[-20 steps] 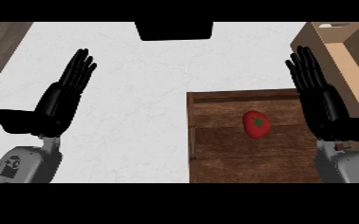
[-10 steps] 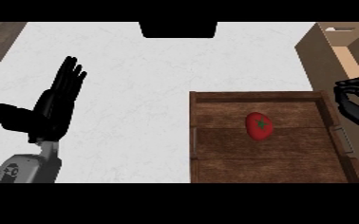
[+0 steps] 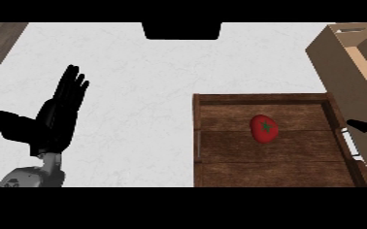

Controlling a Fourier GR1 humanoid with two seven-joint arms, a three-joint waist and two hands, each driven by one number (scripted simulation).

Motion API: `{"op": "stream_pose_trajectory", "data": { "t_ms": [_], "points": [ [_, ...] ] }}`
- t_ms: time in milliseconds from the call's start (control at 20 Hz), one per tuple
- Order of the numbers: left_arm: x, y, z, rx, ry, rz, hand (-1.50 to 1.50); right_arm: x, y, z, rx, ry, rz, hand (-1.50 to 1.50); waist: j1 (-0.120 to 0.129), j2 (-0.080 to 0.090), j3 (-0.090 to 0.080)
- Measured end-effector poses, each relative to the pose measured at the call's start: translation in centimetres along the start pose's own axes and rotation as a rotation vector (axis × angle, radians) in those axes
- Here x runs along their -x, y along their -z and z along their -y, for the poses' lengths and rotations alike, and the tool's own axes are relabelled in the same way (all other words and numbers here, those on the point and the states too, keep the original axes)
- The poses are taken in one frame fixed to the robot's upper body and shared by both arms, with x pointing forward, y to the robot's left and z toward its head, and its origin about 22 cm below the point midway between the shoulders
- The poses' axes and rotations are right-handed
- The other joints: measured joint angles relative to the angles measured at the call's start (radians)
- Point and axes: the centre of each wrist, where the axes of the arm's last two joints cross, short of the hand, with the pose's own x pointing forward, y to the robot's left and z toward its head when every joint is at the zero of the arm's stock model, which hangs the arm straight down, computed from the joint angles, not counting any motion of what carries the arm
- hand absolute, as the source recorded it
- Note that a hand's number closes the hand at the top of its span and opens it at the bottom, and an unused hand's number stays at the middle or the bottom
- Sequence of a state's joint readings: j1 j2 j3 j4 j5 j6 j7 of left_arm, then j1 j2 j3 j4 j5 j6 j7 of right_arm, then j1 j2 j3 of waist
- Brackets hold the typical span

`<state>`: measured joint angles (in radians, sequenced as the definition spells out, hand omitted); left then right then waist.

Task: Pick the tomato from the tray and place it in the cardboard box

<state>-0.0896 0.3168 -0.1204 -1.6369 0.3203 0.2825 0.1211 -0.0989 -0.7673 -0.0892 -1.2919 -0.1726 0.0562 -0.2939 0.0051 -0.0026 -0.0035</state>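
1. Left robot hand [image 3: 58,114] stands at the view's left over the white surface [image 3: 158,77]. It is open, with fingers straight and pointing up and away and the thumb stuck out to the left, and it holds nothing. Its grey forearm enters from the lower left corner.
2. Right robot hand [image 3: 357,124] shows only as a small black tip at the view's right edge, beside the tray's right rim. I cannot tell whether it is open or closed.
3. The tomato [image 3: 264,128] is red with a green star-shaped stem mark. It lies inside the wooden tray [image 3: 287,171], in its far half and a little right of the middle, and neither hand touches it.
4. The tray sits on the surface at the lower right.
5. The cardboard box [image 3: 331,60] stands at the upper right, just beyond the tray's far right corner, with its tan side wall facing the view.
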Motion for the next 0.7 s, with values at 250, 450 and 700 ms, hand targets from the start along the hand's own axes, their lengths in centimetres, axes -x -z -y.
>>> {"op": "stream_pose_trajectory", "data": {
  "t_ms": [250, 450, 700],
  "points": [
    [-0.2, 0.1, 0.5, 0.000, 0.002, -0.001, 0.00, -3.6, 1.2, 2.4, -0.290, -0.164, -0.070, -1.50, -0.001, 0.000, 0.000],
    [0.1, 0.2, 0.3, -0.008, -0.001, -0.005, 0.00, -7.5, 2.4, 2.7, -0.435, -0.198, -0.129, -1.50, -0.005, 0.000, 0.001],
    [-0.7, 0.6, -0.3, -0.011, 0.000, -0.003, 0.00, -10.8, 2.8, 0.6, -0.512, -0.157, -0.141, -1.50, -0.006, 0.000, 0.002]
  ]
}}
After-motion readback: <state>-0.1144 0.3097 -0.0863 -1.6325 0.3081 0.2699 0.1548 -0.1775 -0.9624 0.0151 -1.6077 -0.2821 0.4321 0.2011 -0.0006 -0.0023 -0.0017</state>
